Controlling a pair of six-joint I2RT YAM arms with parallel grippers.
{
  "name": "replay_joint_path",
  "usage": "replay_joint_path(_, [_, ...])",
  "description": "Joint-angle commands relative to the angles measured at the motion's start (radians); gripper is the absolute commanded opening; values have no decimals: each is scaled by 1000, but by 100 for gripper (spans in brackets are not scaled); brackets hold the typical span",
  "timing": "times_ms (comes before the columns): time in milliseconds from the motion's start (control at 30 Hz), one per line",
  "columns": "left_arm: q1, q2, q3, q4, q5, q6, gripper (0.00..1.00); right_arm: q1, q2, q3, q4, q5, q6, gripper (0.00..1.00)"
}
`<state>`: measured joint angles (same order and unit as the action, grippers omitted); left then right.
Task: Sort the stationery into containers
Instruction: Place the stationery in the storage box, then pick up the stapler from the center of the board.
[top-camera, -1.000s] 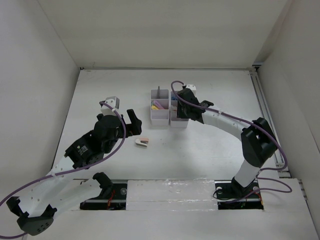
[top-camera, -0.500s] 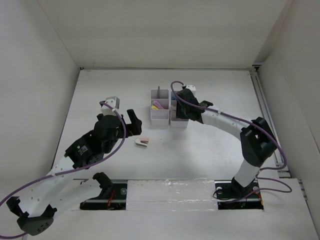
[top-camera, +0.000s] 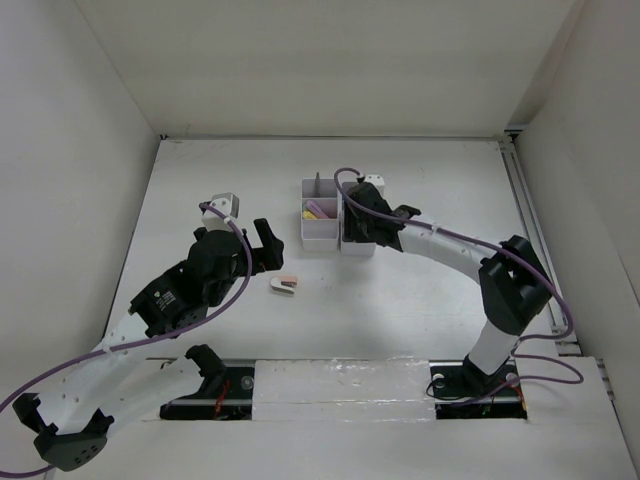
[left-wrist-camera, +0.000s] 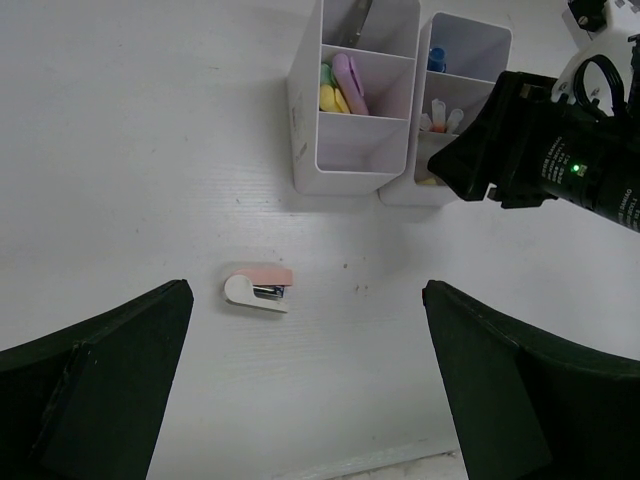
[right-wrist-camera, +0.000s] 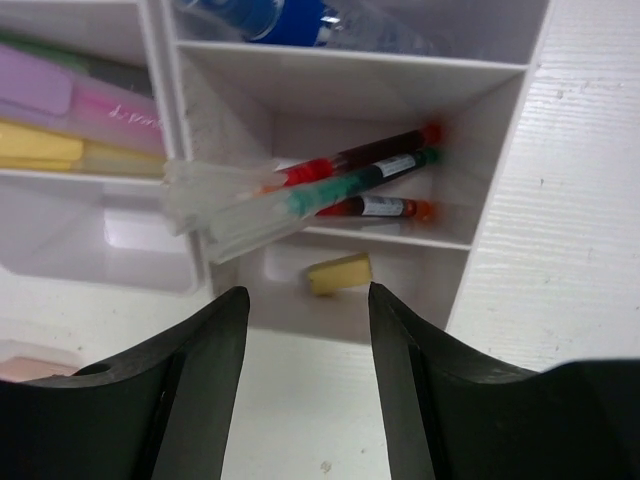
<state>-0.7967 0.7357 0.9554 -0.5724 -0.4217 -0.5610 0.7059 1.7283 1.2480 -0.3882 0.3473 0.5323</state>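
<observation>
With 12 o'clock taken as the far edge of the white table, two joined white plastic organisers stood side by side near its middle, each split into three square compartments. The right hand hung low over the near end of the organiser on the 3 o'clock side. Its black fingers were partway apart and held nothing.

In that organiser, a clear glue bottle with a blue cap lay in the far compartment. Red and green pens sat slanted in the middle one, their clear caps leaning toward the wall at 9 o'clock. A small pale yellow eraser block lay on the floor of the near compartment, just beyond the fingertips.

Pink and yellow highlighters filled the middle compartment of the 9 o'clock organiser. A slim dark item stood in its far compartment, too small to tell what it was.

A white and pink stapler lay on its side on the bare table, at about 7 o'clock from the organisers and apart from them. The left hand was near it, at roughly 11 o'clock from it. This hand was spread wide and empty, and it did not touch the stapler. From its wrist, the stapler showed between the two fingers, nearer the one at 9 o'clock.
</observation>
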Motion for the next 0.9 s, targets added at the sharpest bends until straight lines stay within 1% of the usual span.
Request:
replay_joint_path(0, [1, -12, -9, 29, 0, 12, 100, 55, -88, 18, -1, 30, 9, 57])
replay_joint_path(67, [1, -21, -9, 29, -9, 12, 100, 84, -116, 18, -1, 30, -12, 57])
replay_joint_path(133, [1, -21, -9, 19, -23, 0, 100, 142, -159, 7, 23, 21, -46, 57])
replay_joint_path(167, [1, -21, -9, 10, -43, -11, 100, 162, -170, -7, 53, 10, -96, 57])
replay_joint_path(200, [1, -21, 0, 9, -55, -20, 100, 202, -180, -16, 69, -25, -124, 57])
replay_joint_path(267, [1, -21, 9, -23, -106, -54, 100, 236, -190, -32, 101, -76, -178, 57])
replay_joint_path(300, [1, -31, 9, -32, -124, -66, 100, 251, -190, -45, 135, -124, -204, 58])
replay_joint_path(367, [1, -42, 9, -50, -153, -100, 100, 293, -142, -45, 150, -149, -239, 59])
replay_joint_path(400, [1, -42, 19, -63, -178, -109, 100, 306, -124, -45, 163, -165, -282, 59])
replay_joint_path(467, [1, -76, 19, -63, -187, -122, 100, 343, -81, -35, 172, -206, -320, 59])
replay_joint_path(500, [1, -85, 19, -63, -187, -122, 100, 357, -44, -24, 172, -218, -366, 64])
replay_joint_path(533, [1, -103, 19, -63, -187, -122, 100, 371, -26, -24, 182, -231, -388, 81])
replay_joint_path(567, [1, -104, 8, -52, -187, -122, 100, 389, -9, -12, 196, -247, -403, 84])
replay_joint_path(600, [1, -116, 8, -52, -177, -111, 100, 389, 25, 11, 196, -258, -420, 99])
replay_joint_path(800, [1, -98, -1, -40, -158, -91, 100, 399, 123, 94, 187, -292, -503, 100])
replay_joint_path(867, [1, -88, -1, -40, -149, -91, 100, 399, 163, 129, 151, -303, -554, 100])
